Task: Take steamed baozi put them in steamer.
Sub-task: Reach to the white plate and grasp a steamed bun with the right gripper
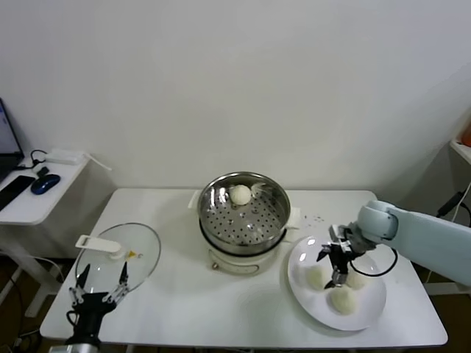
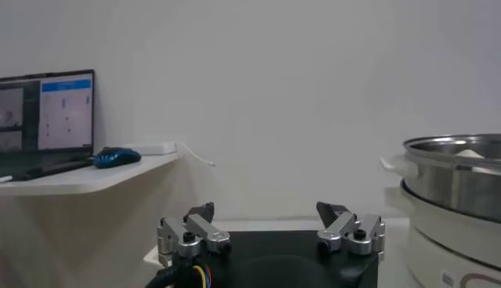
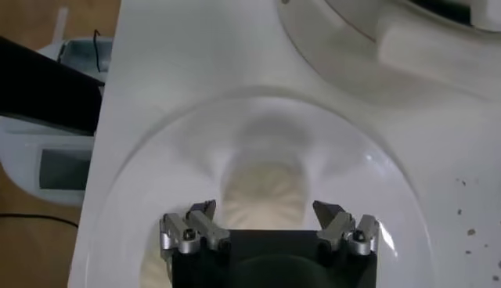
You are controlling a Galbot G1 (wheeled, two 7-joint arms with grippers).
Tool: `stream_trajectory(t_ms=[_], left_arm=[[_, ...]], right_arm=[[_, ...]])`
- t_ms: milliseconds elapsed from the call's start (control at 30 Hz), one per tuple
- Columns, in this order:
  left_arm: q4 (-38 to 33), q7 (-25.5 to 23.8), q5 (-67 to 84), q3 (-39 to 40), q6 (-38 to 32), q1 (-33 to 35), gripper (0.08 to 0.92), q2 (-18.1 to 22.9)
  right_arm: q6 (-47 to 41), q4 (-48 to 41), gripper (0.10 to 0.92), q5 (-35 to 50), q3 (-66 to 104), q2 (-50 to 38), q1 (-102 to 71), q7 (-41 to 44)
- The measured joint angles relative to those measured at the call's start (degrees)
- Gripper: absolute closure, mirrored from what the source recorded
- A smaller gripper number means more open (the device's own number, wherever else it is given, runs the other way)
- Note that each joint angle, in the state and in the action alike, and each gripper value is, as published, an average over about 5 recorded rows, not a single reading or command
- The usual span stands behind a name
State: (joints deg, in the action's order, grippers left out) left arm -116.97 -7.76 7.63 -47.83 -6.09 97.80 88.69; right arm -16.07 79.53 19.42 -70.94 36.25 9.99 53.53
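Right gripper [image 1: 337, 266], jaws spread, above plate's [image 1: 302, 257] baozi [image 3: 263, 194].

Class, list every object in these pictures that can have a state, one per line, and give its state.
steamer: uncovered, one baozi inside
glass lid: off, flat on the table
plate: holding three baozi
right tool: open, over the plate's baozi
left tool: open, empty, parked near the lid
laptop: screen lit
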Motion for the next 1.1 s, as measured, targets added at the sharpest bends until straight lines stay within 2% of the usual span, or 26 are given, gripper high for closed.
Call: stream_trajectory(t_ms=[433,800,1100], left_arm=[[-0.5,-0.1,0.5,0.5,0.8,-0.5,0.177,0.4],[-0.5,-0.1,0.7,0.6,0.8,-0.3,0.177,0.5],[-0.4,-0.1,0.8,0.4,0.8,-0.4,0.177,0.5]], right_arm=[[-0.1,-1.0,0.209,-1.7,1.0,1.4,-1.8,-0.7],[-0.3,-1.2,0.357,-2.3,1.3,1.8,-2.3,-0.3],[-0.3,-0.5,0.36,-1.7,1.5,1.1,-1.3,0.3]])
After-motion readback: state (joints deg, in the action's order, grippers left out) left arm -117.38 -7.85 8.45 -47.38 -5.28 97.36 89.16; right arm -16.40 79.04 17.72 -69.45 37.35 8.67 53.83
